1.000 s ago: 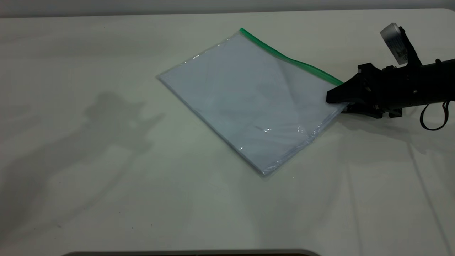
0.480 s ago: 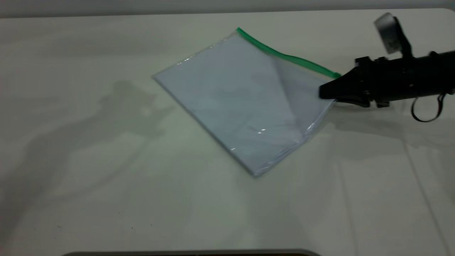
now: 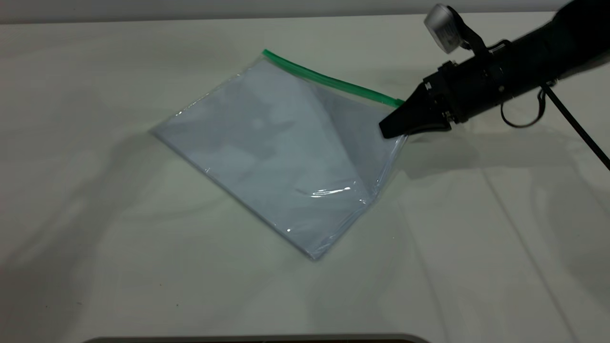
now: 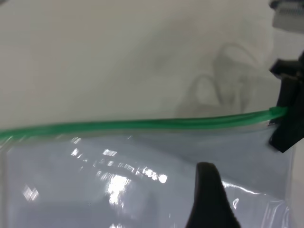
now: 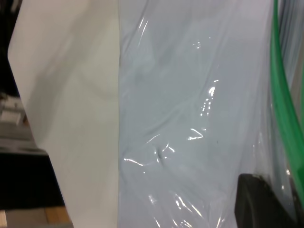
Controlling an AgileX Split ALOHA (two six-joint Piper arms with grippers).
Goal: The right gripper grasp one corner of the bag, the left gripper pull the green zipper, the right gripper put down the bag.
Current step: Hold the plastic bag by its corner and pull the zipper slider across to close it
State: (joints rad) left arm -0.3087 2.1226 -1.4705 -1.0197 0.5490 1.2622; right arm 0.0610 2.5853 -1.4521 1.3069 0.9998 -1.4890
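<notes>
Green zipper and its corner now ride higher: the right claw, pinching that corner, has lifted and dragged the one bag a little left across the surface's middle. One left claw hovers over the bag, spread unclear; zipper pulling comes next.

Right gripper reaching in from the far right side, arm angled down and toward the middle, jaws pinched together, whitish cylinder sticking up off its body, black cable looping underneath. Left gripper out of the exterior shot, only one dark pointed finger showing in its own wrist cam.
</notes>
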